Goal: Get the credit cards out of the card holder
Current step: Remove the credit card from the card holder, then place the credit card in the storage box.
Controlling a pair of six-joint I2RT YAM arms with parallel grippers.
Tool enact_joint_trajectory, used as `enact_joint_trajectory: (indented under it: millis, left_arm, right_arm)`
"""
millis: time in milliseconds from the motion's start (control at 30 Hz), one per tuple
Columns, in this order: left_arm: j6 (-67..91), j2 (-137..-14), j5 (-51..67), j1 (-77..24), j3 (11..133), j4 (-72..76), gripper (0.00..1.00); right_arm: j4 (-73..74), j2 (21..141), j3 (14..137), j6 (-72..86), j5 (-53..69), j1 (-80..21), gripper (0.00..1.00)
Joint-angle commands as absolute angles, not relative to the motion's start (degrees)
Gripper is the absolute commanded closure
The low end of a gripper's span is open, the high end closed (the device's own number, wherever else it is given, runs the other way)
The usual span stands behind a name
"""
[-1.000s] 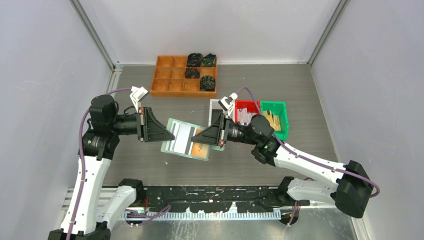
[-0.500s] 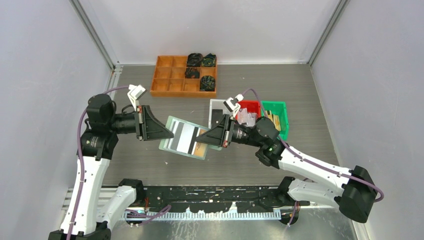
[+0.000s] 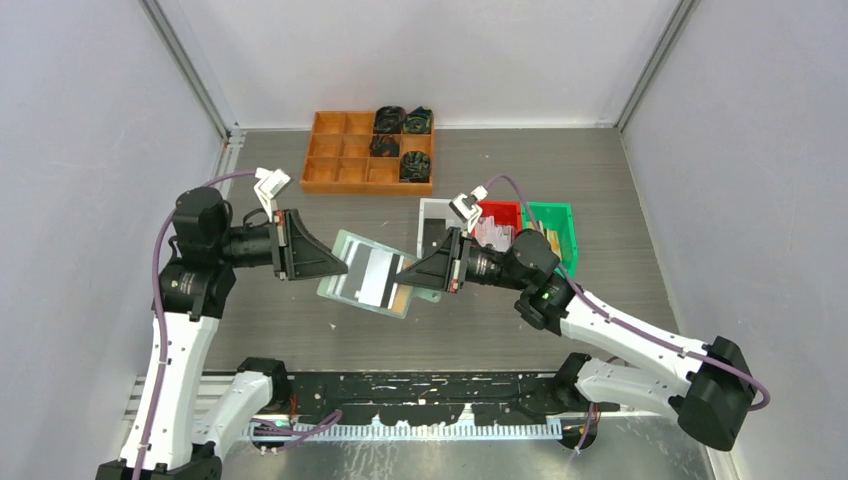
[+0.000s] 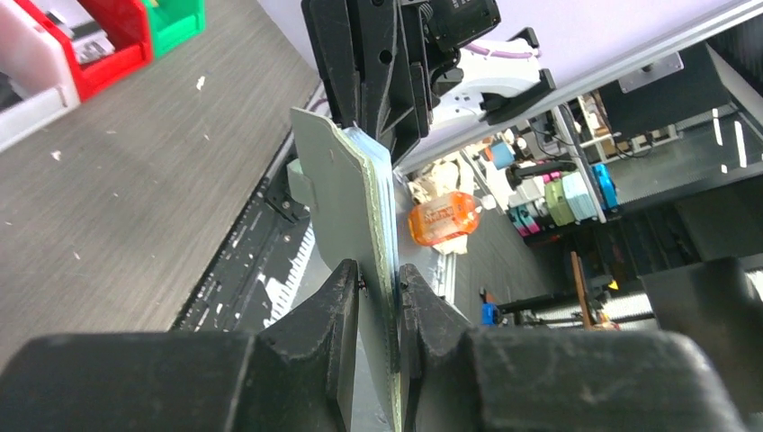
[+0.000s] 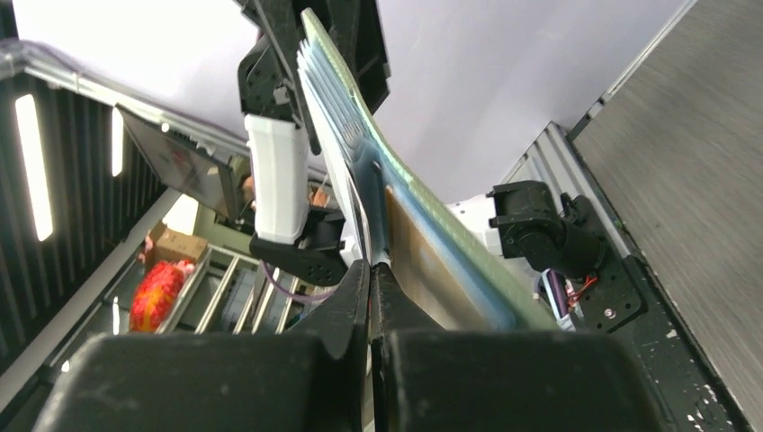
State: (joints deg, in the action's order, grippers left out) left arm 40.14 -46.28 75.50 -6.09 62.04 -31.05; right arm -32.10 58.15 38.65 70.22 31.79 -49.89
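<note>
The pale green card holder hangs open above the table between both arms. My left gripper is shut on its left edge; in the left wrist view the fingers clamp the holder edge-on. My right gripper is shut on the right end of a grey credit card with a dark stripe. An orange credit card shows just below it, still in its pocket. In the right wrist view the jaws pinch the thin card edge, beside the orange card.
An orange tray with black coiled items stands at the back. White, red and green bins sit right of centre, behind my right arm. Grey walls close in on both sides.
My right gripper has drawn back slightly to the right, and the striped card now covers more of the orange card. The holder and left gripper have shifted a little left.
</note>
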Motion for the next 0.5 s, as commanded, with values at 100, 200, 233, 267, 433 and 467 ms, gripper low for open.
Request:
enact_joint_trajectory:
  millis: [100,200,233,267,433,467]
  left_arm:
    - [20.64,-48.71,67.29,-5.89,70.73,-47.35,1.00]
    - [18.56,-49.13,64.29,-5.93,71.08,-49.28,1.00]
    - [18.43,-49.07,63.32,-5.87,70.93,-49.12,1.00]
    - [18.12,-49.02,62.23,-5.83,70.73,-49.05,1.00]
    - [16.35,-49.35,57.99,-5.82,70.91,-50.60,1.00]
    - [16.19,-49.44,57.66,-5.85,70.88,-50.69,1.00]
  right_arm:
    - [-29.23,52.26,38.17,74.03,35.39,-40.72,0.99]
    - [-25.06,49.16,38.68,73.18,37.01,-37.59,0.99]
    - [-23.72,48.34,38.99,72.73,37.58,-36.89,0.99]
    - [-22.11,47.73,39.46,72.17,38.07,-36.19,0.99]
    - [-3.34,45.56,44.83,65.28,39.46,-30.74,0.99]
    - [3.45,45.53,46.95,62.47,38.99,-29.25,0.99]
